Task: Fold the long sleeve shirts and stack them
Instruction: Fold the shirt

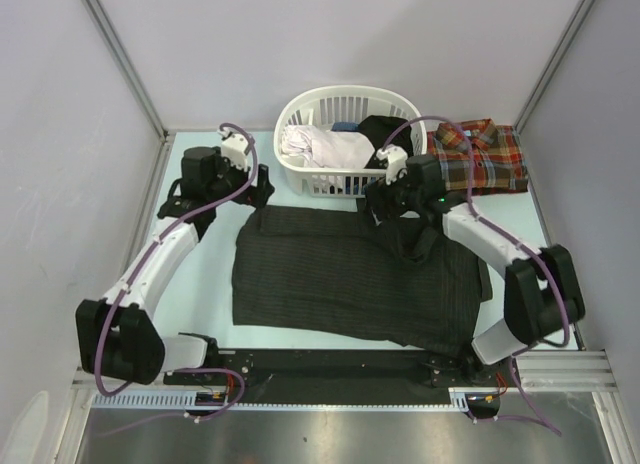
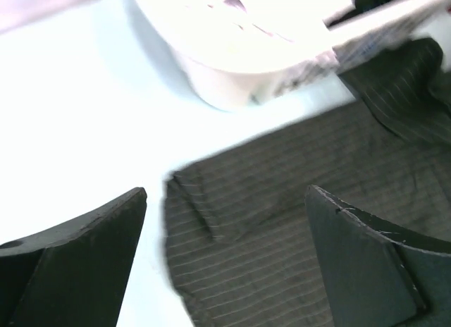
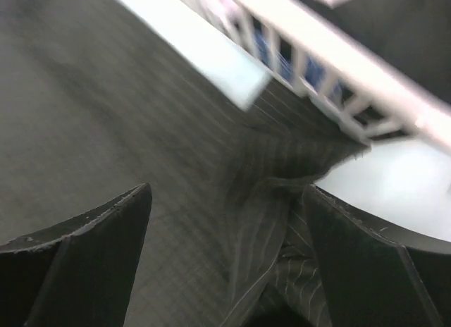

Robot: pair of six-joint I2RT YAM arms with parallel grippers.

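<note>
A spread shirt (image 1: 350, 279) lies at the middle of the table (image 1: 200, 284). Behind it, at twelve o'clock, stands a basket (image 1: 300, 109) with clothes (image 1: 320, 146) in it. A folded shirt (image 1: 480, 156) lies just beside the basket, at two o'clock from the spread shirt. The left gripper (image 1: 258, 189) hangs at eleven o'clock by the spread shirt's far corner, the right gripper (image 1: 380, 206) at one o'clock over its far edge, just before the basket.

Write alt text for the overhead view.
A dark pinstriped shirt lies spread on the table, the left tool and right tool near its far edge. Behind stand a white laundry basket and a folded plaid shirt.
</note>
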